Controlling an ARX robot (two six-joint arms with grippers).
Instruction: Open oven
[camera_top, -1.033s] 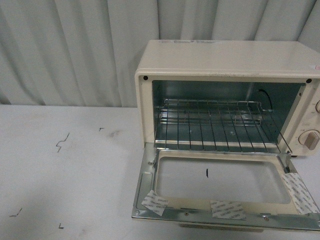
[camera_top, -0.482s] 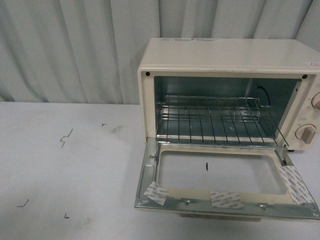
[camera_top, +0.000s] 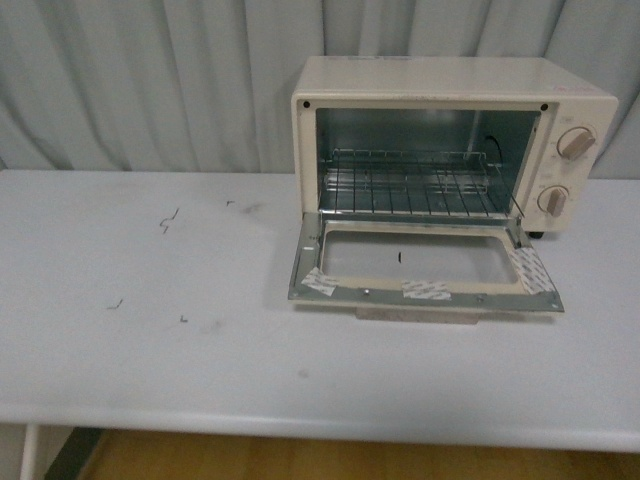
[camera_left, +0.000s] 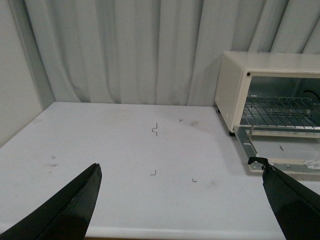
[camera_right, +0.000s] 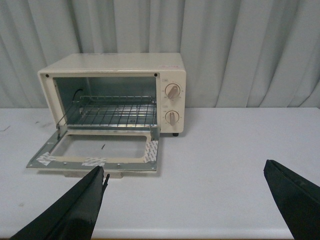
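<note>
Left gripper (camera_left: 182, 200): spread wide and empty, its 2 dark fingers at either edge of the left wrist view, hanging above the table well apart from the oven.
Right gripper (camera_right: 187, 200): also spread wide, holding nothing, above the table in front of the oven and not touching it.
Step in hand: by my reading the opening is done, since the door lies fully down; what is left is to keep both arms clear, and doing that well means lifting away without brushing the door's front edge.
Table (camera_top: 150, 340): long white top that carries the oven; a few small dark marks are scattered across its left half.
Curtain (camera_top: 150, 80): pale pleated cloth hanging behind the table and the oven.
Oven (camera_top: 450, 90): cream-white box toward the back right of the table, cavity open to the front.
Door (camera_top: 425, 290): dropped flat, glass window facing up, with 3 pale tape patches on its metal frame.
Wire rack (camera_top: 415, 185): sits level inside the cavity, with nothing on it.
Handle (camera_top: 415, 315): beige bar showing just below the door's front edge.
Knobs (camera_top: 575, 143): 2 round ones on the oven's right panel, 1 above the other.
Obstructions: judging by these views, only the flat door juts toward the arms.
</note>
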